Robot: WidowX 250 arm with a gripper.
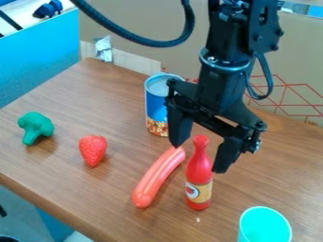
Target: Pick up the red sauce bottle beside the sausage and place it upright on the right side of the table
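Your black gripper hangs wide open, holding nothing, its spread fingers appearing either side of the neck of the red bottle, which stands upright on the wooden table beside the sausage, near the can.

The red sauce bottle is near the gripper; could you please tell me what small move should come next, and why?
Probably a slight, slow lowering of the gripper: its fingers are open, the red sauce bottle's neck appears between them, and the sausage lies close beside.
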